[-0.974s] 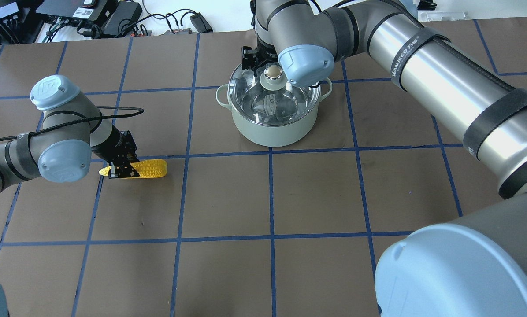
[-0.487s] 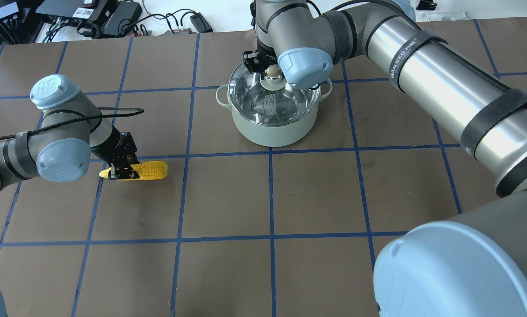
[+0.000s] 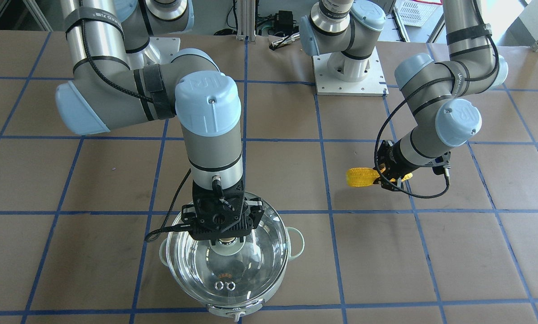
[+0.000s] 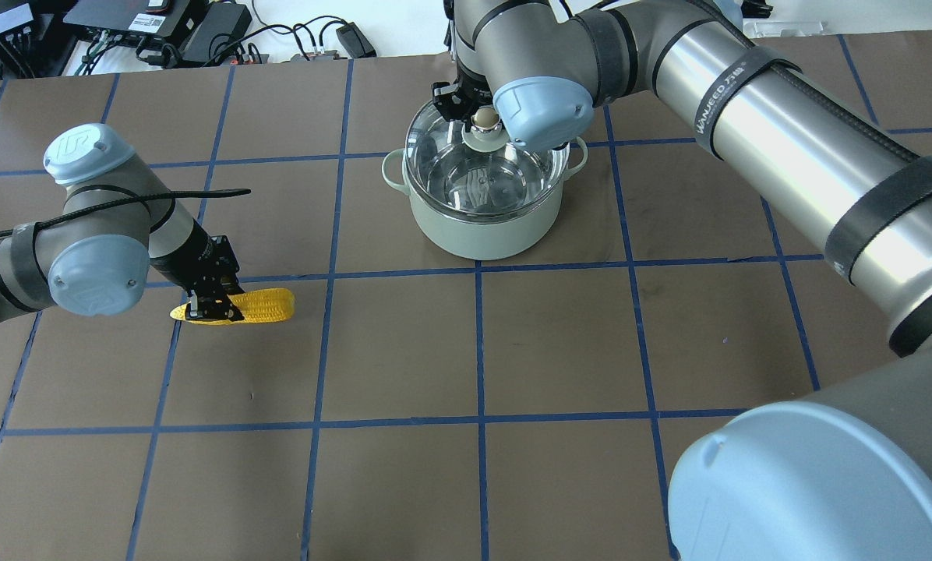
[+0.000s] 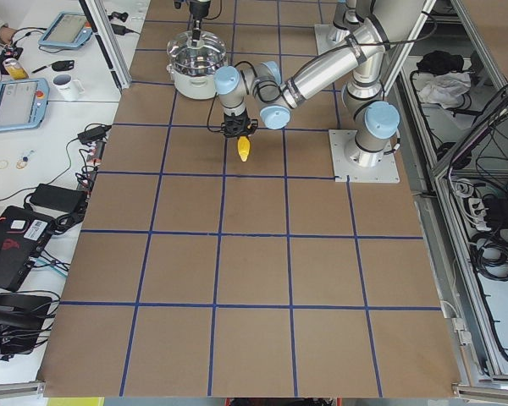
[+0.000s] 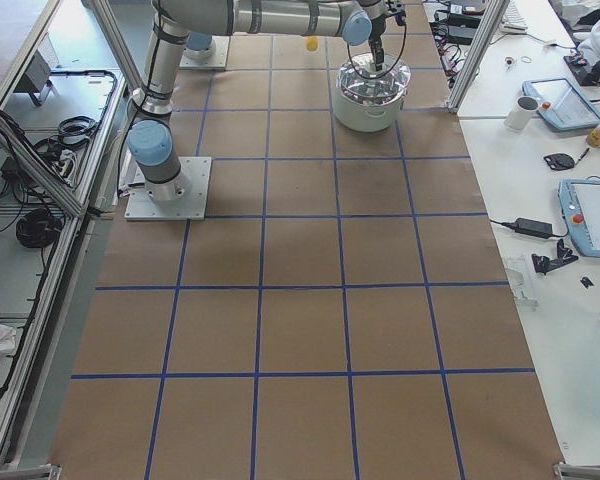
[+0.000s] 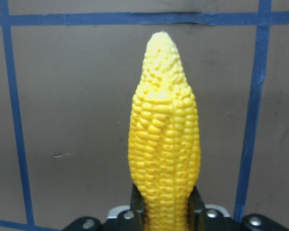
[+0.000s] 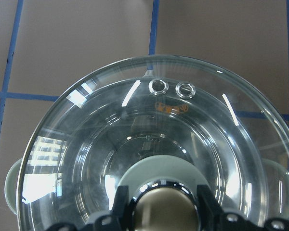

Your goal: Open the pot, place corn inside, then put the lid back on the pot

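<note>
Lid [image 4: 485, 167] still sits over the pot [image 4: 481, 226], but our right tool [image 8: 163, 211], just behind the knob [image 4: 484, 119] a second ago, has now closed on it, so we judge lifting comes next, while our left tool [image 4: 213, 308] grips the corn [image 4: 267, 302] low at the counter [image 4: 559, 351], well apart.

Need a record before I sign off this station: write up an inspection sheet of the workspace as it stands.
Surface: brown table with a blue tape grid.
Pot: upright, toward the table edge far from the robot.
Lid: over the pot; cannot tell whether it clears the rim.
Corn: held around its middle.
Clutter: nothing seen.
Left gripper: shut on the corn.
Right gripper: shut on the lid's knob.
Cables: black cable loops from the left wrist; another hangs by the right wrist.
Surroundings: electronics beyond the table edge; mug and tablets on a side bench.
</note>
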